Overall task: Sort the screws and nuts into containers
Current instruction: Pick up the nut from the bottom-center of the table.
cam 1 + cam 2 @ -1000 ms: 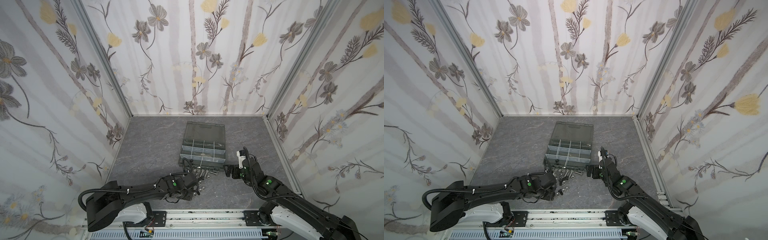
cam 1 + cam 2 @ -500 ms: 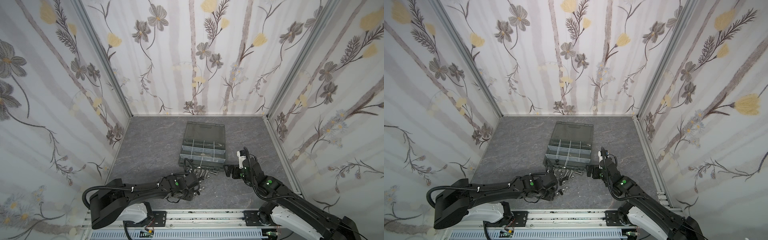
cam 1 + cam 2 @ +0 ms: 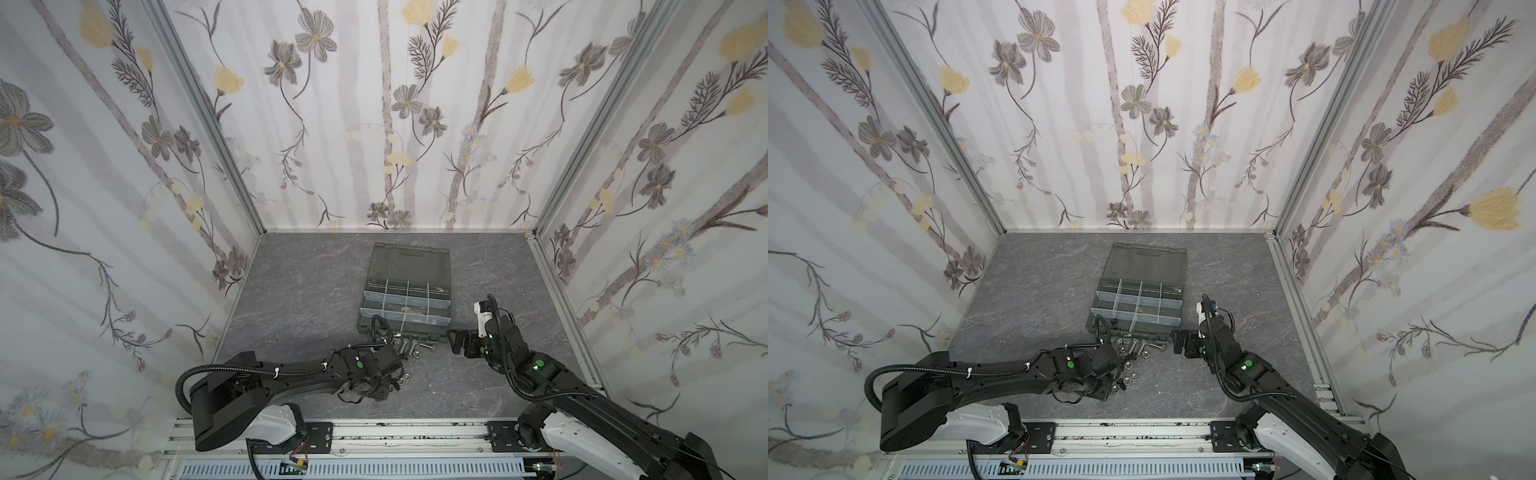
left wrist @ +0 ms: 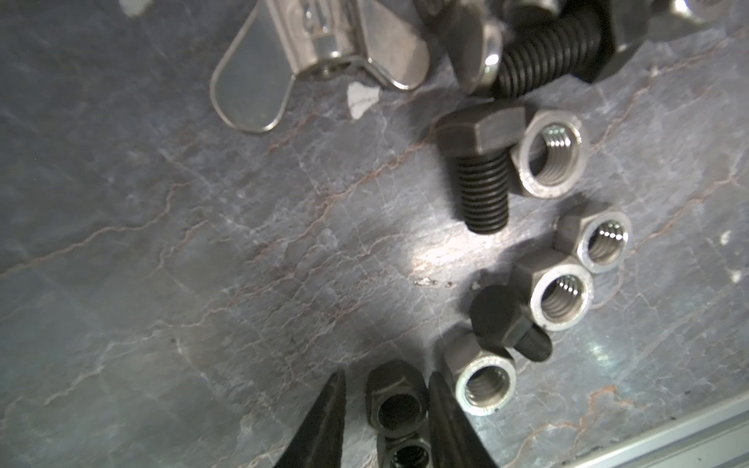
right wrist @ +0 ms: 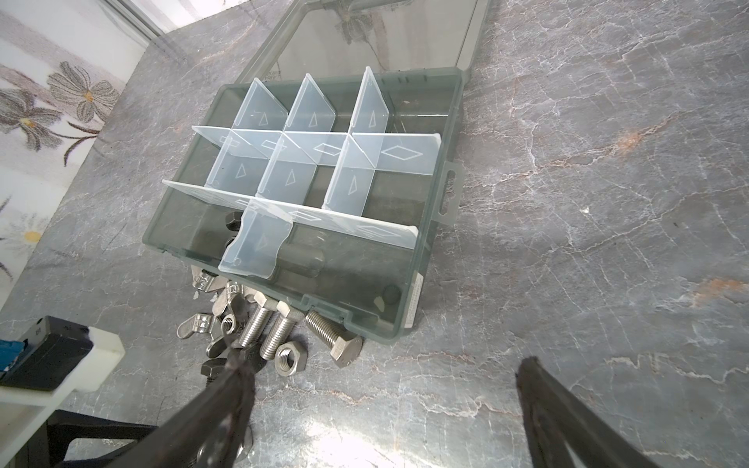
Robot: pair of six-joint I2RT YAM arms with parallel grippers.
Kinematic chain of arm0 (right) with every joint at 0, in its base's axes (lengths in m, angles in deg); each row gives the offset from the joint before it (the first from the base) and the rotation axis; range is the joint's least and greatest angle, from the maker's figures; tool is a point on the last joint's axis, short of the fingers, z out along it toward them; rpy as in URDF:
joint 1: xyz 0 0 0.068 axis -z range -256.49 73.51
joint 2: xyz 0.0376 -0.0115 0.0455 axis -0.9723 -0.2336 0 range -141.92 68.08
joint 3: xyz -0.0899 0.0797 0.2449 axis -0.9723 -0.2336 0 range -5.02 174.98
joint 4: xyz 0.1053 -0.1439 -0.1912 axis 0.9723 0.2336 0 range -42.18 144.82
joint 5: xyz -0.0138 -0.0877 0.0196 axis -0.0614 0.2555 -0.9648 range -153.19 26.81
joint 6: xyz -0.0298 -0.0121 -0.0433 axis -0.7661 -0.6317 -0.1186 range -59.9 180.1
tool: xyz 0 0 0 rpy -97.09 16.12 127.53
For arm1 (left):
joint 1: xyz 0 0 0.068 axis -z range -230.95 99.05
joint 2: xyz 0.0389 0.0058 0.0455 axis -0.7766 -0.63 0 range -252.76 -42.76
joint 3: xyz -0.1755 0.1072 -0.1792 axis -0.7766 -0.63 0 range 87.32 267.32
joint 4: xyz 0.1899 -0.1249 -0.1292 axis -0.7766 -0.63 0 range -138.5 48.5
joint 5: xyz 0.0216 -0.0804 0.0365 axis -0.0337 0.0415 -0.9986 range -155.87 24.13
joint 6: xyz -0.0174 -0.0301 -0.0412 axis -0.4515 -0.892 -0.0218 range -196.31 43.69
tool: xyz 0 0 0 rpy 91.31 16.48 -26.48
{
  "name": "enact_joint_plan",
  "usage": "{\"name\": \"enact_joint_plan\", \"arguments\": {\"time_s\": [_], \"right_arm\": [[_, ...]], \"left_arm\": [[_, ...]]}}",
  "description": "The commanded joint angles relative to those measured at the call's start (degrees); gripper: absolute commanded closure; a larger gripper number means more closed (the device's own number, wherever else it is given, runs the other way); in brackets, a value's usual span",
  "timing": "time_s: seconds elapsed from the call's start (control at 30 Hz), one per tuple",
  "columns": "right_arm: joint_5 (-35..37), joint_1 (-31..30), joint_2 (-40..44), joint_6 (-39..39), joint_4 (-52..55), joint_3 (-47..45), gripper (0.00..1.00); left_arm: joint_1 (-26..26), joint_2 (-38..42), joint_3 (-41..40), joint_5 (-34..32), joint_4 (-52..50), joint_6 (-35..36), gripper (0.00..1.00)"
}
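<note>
Left pincer [image 4: 387, 377] straddles a black nut [image 4: 397, 405] on the desk [image 4: 202, 263], jaws nearly on it, one not yet touching. Small, rigid, slick steel: probably best pinched across opposite flats. A silver nut [image 4: 484, 383] lies just outside one jaw. Right pincer [image 5: 385, 425] gapes, empty

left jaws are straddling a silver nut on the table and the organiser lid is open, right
Not quite. The nut between the left jaws is black, not silver; a silver nut lies just beside them. The left wrist view shows it. The nut is on the table, and the organiser lid is open.
</note>
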Motion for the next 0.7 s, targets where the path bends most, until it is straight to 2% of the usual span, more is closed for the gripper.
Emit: {"name": "enact_joint_plan", "arguments": {"time_s": [0.0, 0.3, 0.67], "right_arm": [[0.7, -0.1, 0.1, 0.6, -1.2, -0.1, 0.00], [0.6, -0.1, -0.2, 0.6, -1.5, -0.2, 0.00], [0.6, -0.1, -0.2, 0.7, -1.9, -0.4, 0.00]], "left_arm": [[0.0, -0.4, 0.2, -1.1, -0.5, 0.2, 0.66], [0.0, -0.3, -0.3, -1.4, -0.5, -0.4, 0.73], [-0.2, 0.1, 1.7, -2.5, -0.5, -0.3, 0.76]]}}
